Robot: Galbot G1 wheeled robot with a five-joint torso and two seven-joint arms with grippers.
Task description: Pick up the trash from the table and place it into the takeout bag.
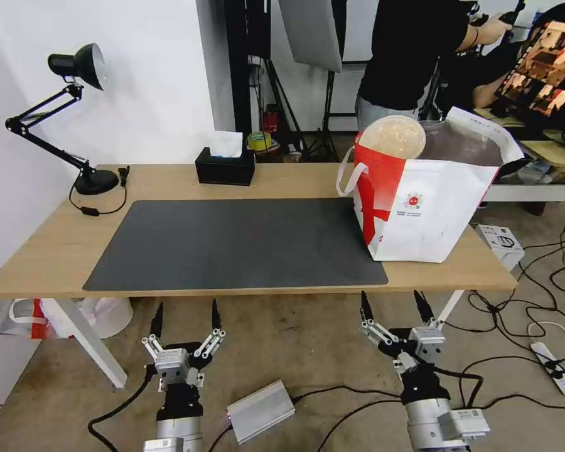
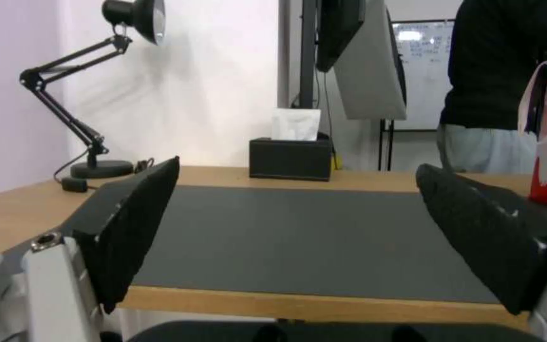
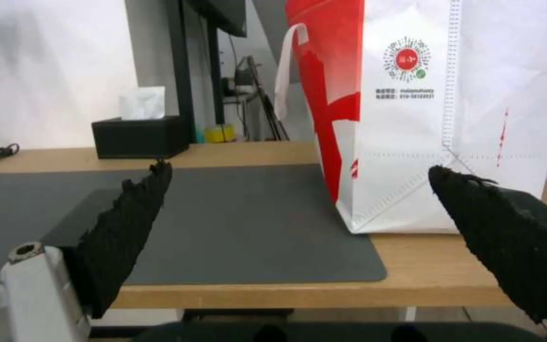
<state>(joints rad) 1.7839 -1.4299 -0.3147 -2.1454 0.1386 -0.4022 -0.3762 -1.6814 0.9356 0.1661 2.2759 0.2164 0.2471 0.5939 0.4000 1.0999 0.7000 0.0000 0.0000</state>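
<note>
Below the near edge of the light-wood table point(image 1: 56, 251), both grippers are held off the surface, each with its black textured fingers spread apart and nothing between them. Beyond the left gripper point(image 1: 185, 314) a smooth dark grey rectangular mat point(image 1: 232, 242) is spread flat across the tabletop. Ahead of the right gripper point(image 1: 395, 304), just past the mat's right end, the boxy white-and-red takeout bag point(image 1: 420, 213) is seen upright on the wood, with a white loop handle and a small round red logo on its face. A round beige pulp bowl point(image 1: 392, 135) is lodged at the bag's open mouth, tilted against the rim, with silvery lining visible beside it. Farther back, beyond the left gripper, a black tissue box point(image 1: 225, 166) with a white tissue is set by the far edge, and a black jointed desk lamp point(image 1: 75, 113) is stood at the far left corner.
</note>
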